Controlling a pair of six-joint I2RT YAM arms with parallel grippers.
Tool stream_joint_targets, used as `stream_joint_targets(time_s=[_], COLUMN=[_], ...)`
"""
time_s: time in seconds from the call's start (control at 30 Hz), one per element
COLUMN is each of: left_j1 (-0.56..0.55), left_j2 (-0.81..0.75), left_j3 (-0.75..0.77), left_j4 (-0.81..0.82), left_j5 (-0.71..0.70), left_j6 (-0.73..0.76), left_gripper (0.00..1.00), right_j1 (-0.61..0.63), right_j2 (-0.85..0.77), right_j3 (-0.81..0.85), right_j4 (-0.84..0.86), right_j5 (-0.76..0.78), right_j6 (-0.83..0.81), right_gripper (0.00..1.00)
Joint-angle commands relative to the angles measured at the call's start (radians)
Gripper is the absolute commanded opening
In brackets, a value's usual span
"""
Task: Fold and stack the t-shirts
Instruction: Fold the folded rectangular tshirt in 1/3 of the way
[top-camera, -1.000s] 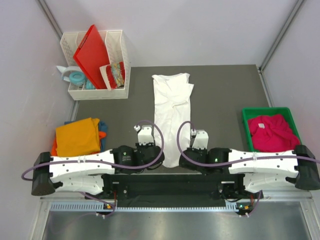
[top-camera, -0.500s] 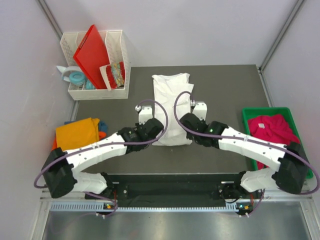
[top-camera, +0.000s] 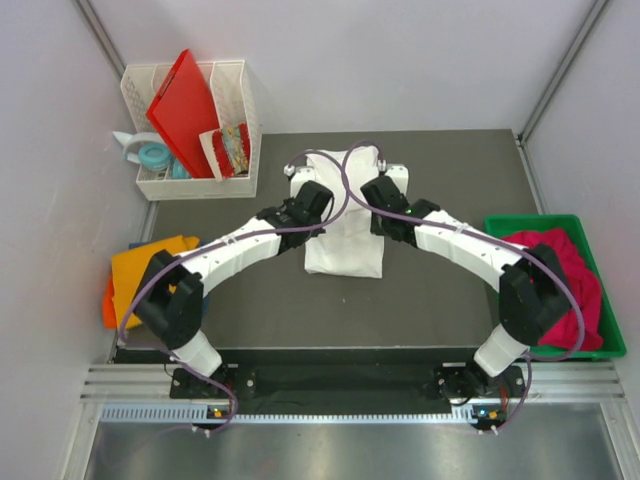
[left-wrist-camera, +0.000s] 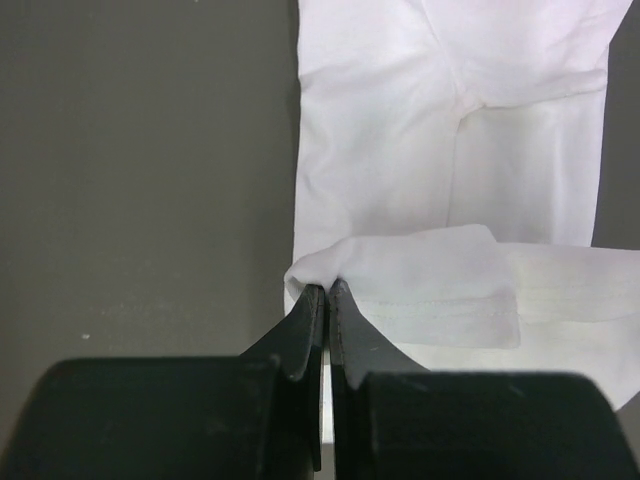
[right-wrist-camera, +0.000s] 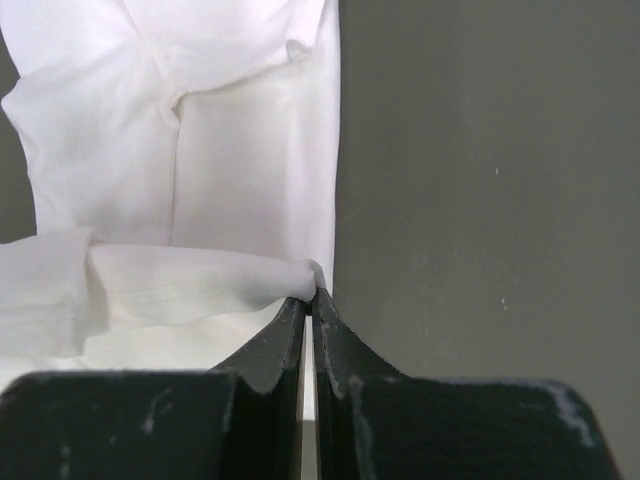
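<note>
The white t-shirt (top-camera: 345, 235) lies lengthwise on the dark mat, its near part doubled over the middle. My left gripper (top-camera: 300, 172) is shut on the hem's left corner (left-wrist-camera: 320, 275). My right gripper (top-camera: 392, 175) is shut on the hem's right corner (right-wrist-camera: 305, 275). Both hold the hem over the shirt's middle. An orange t-shirt (top-camera: 145, 272) lies on a blue one at the mat's left edge. A magenta-pink t-shirt (top-camera: 560, 285) fills the green bin (top-camera: 500, 225) at right.
A white basket (top-camera: 240, 110) at the back left holds a red plastic board (top-camera: 185, 105) and small items. Tape rolls (top-camera: 152, 155) lie beside it. Grey walls stand close at the left, back and right.
Both arms have stretched from the near edge to the middle of the mat, carrying the white shirt's hem away from me and doubling the shirt over itself.
</note>
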Motion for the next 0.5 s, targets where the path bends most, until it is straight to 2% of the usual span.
stream_joint_targets(time_s=[0.0, 0.47], left_j1=[0.022, 0.088], left_j2=[0.081, 0.228], left_j3=[0.079, 0.158], left_j4=[0.064, 0.069], left_j5=[0.038, 0.072], left_j6=[0.037, 0.057], left_gripper=[0.0, 0.0], right_j1=[-0.046, -0.099], right_j2=[0.062, 0.211], right_j3=[0.072, 0.126], right_j4=[0.07, 0.096], right_j5=[-0.052, -0.11], right_j6=[-0.05, -0.069], right_gripper=[0.0, 0.0])
